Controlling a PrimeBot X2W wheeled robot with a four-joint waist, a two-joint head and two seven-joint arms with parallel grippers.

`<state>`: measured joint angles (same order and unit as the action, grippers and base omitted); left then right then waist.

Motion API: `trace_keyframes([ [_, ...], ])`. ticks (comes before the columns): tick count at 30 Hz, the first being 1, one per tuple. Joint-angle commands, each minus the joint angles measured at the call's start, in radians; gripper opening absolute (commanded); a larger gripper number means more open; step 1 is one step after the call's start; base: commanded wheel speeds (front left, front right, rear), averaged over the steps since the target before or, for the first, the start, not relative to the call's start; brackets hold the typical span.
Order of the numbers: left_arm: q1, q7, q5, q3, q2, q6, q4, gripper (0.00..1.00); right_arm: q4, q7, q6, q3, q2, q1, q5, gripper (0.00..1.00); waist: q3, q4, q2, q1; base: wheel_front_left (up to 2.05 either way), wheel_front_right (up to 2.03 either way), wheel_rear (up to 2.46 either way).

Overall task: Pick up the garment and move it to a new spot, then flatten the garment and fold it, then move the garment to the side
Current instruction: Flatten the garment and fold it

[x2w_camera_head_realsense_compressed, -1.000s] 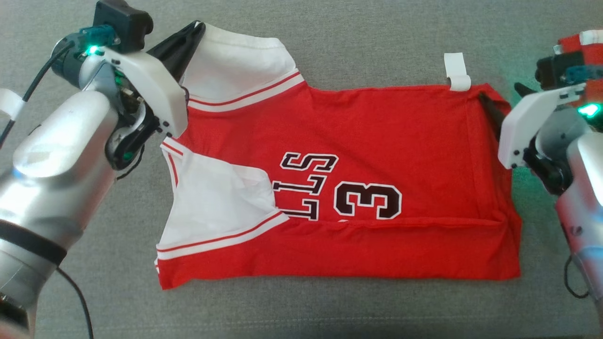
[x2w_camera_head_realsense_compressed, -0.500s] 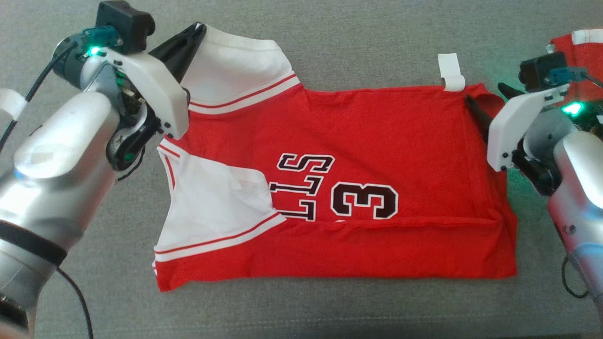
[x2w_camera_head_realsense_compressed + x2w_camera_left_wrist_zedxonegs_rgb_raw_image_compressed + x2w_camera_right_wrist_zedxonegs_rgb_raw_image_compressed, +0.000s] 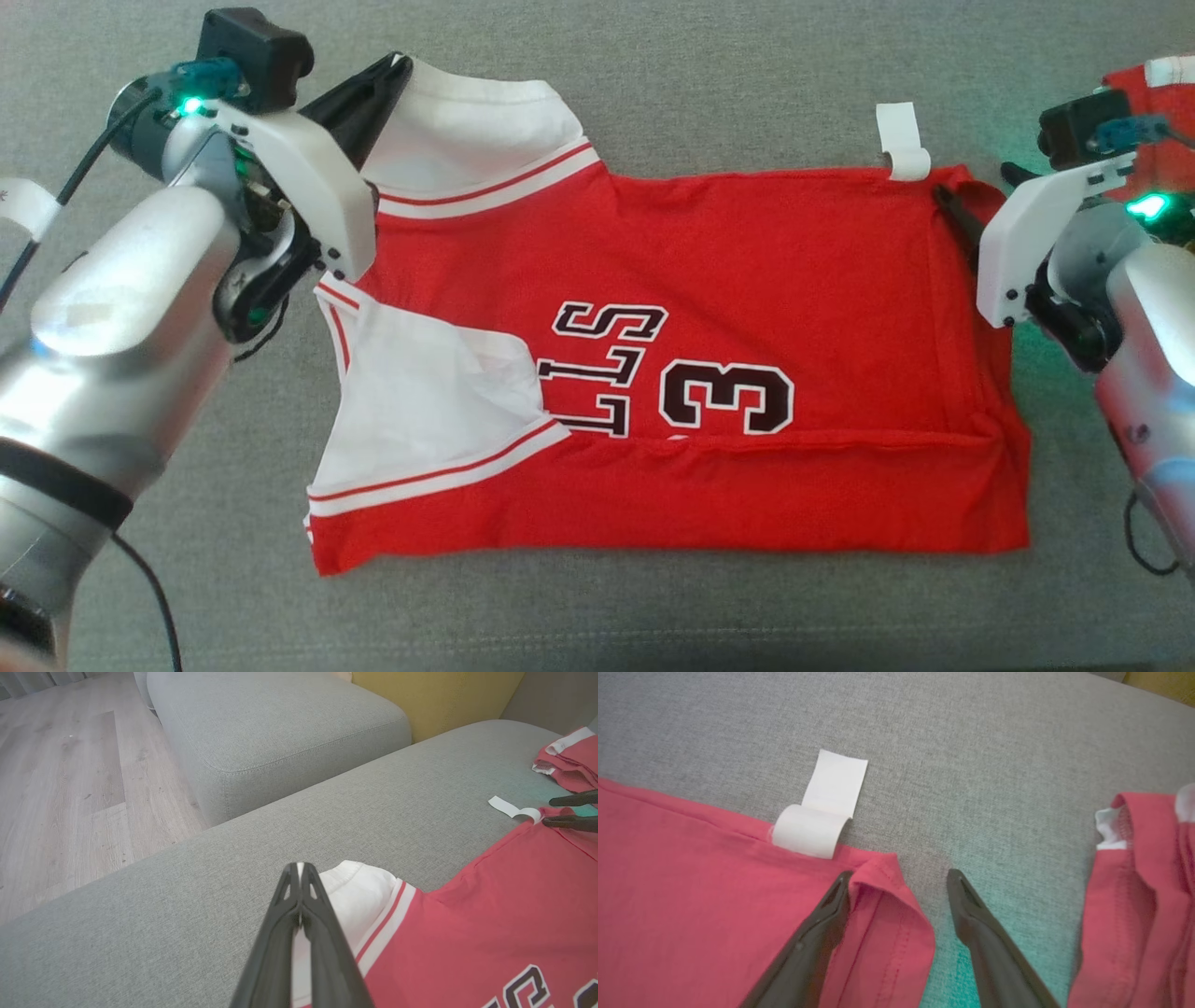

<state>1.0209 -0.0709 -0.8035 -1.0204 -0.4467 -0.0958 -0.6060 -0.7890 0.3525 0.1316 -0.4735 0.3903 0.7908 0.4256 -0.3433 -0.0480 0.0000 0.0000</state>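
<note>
Main garment (image 3: 747, 271) | red, white sleeves | lower edge folded over | flat

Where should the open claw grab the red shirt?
Grip the shirt by its hemmed corner beside the white tag, sliding in from the outer edge. That corner curls up off the sofa and sits between the right claw's open fingers.

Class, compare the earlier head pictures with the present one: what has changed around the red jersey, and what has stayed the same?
The right end effector edged slightly towards the hem corner of the jersey, jaws open and straddling it. Nothing was taken hold of or let go. The left end effector stayed shut on the white shoulder, and the jersey lies as before.
</note>
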Motion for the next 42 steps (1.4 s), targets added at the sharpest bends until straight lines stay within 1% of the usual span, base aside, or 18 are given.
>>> trace_keyframes([
  [1, 0.045, 0.001, -0.002, 0.038, -0.045, 0.008, 0.014, 0.0, 0.009, 0.007, -0.001, -0.022, 0.013, 0.002, 0.011, 1.0, 0.001, 0.002, 0.0, 0.0, 0.0, 0.0, 0.0],
  [2, 0.045, 0.001, -0.002, 0.038, -0.045, 0.008, 0.013, 0.0, 0.006, 0.011, -0.001, -0.029, 0.013, 0.004, 0.017, 1.0, 0.0, 0.003, 0.0, 0.0, 0.0, 0.0, 0.0],
  [3, 0.046, 0.001, -0.003, 0.037, -0.044, 0.009, 0.012, 0.0, 0.003, 0.018, -0.001, -0.036, 0.013, 0.005, 0.024, 0.86, 0.0, 0.003, 0.0, 0.0, 0.0, 0.0, 0.0],
  [4, 0.047, 0.001, -0.003, 0.037, -0.044, 0.009, 0.011, 0.0, 0.002, 0.025, -0.001, -0.044, 0.014, 0.007, 0.03, 0.68, 0.0, 0.004, 0.0, 0.0, 0.0, 0.0, 0.0],
  [5, 0.048, 0.0, -0.004, 0.037, -0.043, 0.01, 0.01, 0.0, 0.001, 0.031, -0.001, -0.051, 0.015, 0.009, 0.037, 0.27, -0.001, 0.005, 0.0, 0.0, 0.0, 0.0, 0.0],
  [6, 0.048, 0.0, -0.004, 0.037, -0.043, 0.01, 0.01, 0.0, 0.001, 0.031, -0.001, -0.051, 0.015, 0.009, 0.037, 0.27, -0.001, 0.005, 0.0, 0.0, 0.0, 0.0, 0.0],
  [7, 0.05, 0.0, -0.004, 0.038, -0.043, 0.01, 0.009, 0.0, 0.002, 0.037, -0.001, -0.059, 0.016, 0.012, 0.043, 0.0, -0.002, 0.007, 0.0, 0.0, 0.0, 0.0, 0.0],
  [10, 0.058, -0.003, -0.005, 0.04, -0.045, 0.011, 0.004, 0.0, 0.014, 0.036, -0.001, -0.074, 0.025, 0.029, 0.057, 0.0, -0.01, 0.011, 0.0, 0.0, 0.0, 0.0, 0.0],
  [14, 0.081, -0.016, -0.004, 0.05, -0.045, 0.016, -0.021, 0.0, 0.016, 0.011, -0.001, -0.061, 0.03, 0.065, 0.07, 0.0, -0.025, 0.015, 0.0, 0.0, 0.0, 0.0, 0.0],
  [16, 0.111, -0.037, 0.002, 0.061, -0.042, 0.023, -0.055, 0.0, 0.011, -0.017, -0.001, -0.046, 0.027, 0.097, 0.069, 0.0, -0.036, 0.019, 0.0, 0.0, 0.0, 0.0, 0.0],
  [21, 0.181, -0.094, 0.018, 0.085, -0.03, 0.036, -0.127, 0.0, -0.01, -0.081, -0.001, -0.01, 0.0, 0.162, 0.057, 0.0, -0.055, 0.031, 0.0, 0.0, 0.0, 0.0, 0.0],
  [25, 0.246, -0.14, 0.035, 0.104, -0.009, 0.05, -0.194, 0.0, -0.042, -0.126, -0.001, 0.016, -0.027, 0.211, 0.042, 0.0, -0.065, 0.039, 0.0, 0.0, 0.0, 0.0, 0.0],
  [28, 0.288, -0.167, 0.045, 0.12, 0.008, 0.056, -0.239, 0.0, -0.07, -0.181, -0.001, 0.038, -0.043, 0.246, 0.022, 0.0, -0.07, 0.043, 0.0, 0.0, 0.0, 0.0, 0.0],
  [34, 0.298, -0.188, 0.058, 0.137, 0.043, 0.036, -0.289, 0.0, -0.118, -0.273, -0.001, 0.059, -0.068, 0.26, 0.008, 0.0, -0.053, 0.039, 0.0, 0.0, 0.0, 0.0, 0.0],
  [38, 0.258, -0.19, 0.07, 0.138, 0.049, 0.015, -0.288, 0.0, -0.123, -0.305, -0.001, 0.048, -0.064, 0.232, 0.026, 0.0, -0.025, 0.029, 0.0, 0.0, 0.0, 0.0, 0.0],
  [42, 0.195, -0.191, 0.079, 0.151, 0.041, 0.001, -0.248, 0.0, -0.101, -0.315, -0.001, 0.027, -0.042, 0.184, 0.06, 0.0, 0.014, 0.014, 0.0, 0.0, 0.0, 0.0, 0.0],
])
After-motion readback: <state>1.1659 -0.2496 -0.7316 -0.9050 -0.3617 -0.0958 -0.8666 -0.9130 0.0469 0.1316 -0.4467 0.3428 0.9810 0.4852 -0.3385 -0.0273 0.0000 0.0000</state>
